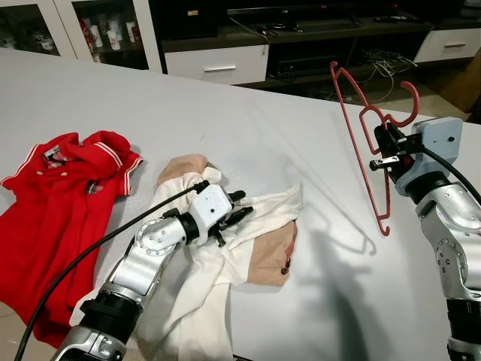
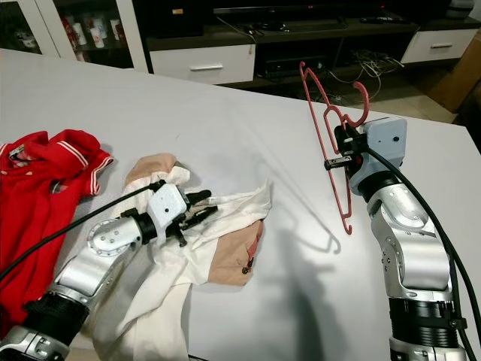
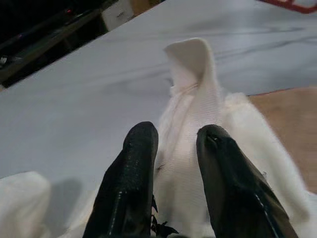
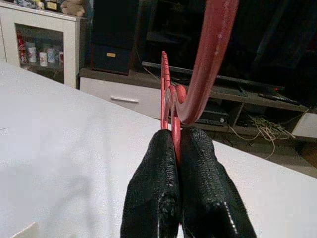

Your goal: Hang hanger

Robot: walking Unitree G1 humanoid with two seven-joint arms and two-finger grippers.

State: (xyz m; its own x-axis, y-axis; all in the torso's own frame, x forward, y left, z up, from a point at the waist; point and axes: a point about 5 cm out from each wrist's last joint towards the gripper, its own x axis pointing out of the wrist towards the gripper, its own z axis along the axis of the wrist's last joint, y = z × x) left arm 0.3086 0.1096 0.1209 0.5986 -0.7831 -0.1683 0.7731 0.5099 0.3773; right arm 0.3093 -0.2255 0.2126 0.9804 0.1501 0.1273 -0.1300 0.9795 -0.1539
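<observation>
A red plastic hanger (image 1: 367, 143) hangs in the air over the right side of the white table (image 1: 248, 128), its hook up. My right gripper (image 1: 388, 144) is shut on its neck just below the hook (image 4: 174, 130). A cream and tan shirt (image 1: 248, 241) lies crumpled on the table at front centre. My left gripper (image 1: 239, 208) rests on it, its fingers (image 3: 133, 168) closed around a fold of the white cloth (image 3: 190, 148).
A red polo shirt (image 1: 56, 203) with white trim lies at the table's left. Behind the table stand a low TV cabinet with white drawers (image 1: 218, 64) and a glass-door cupboard (image 1: 90, 30). Cables lie on the floor at back right.
</observation>
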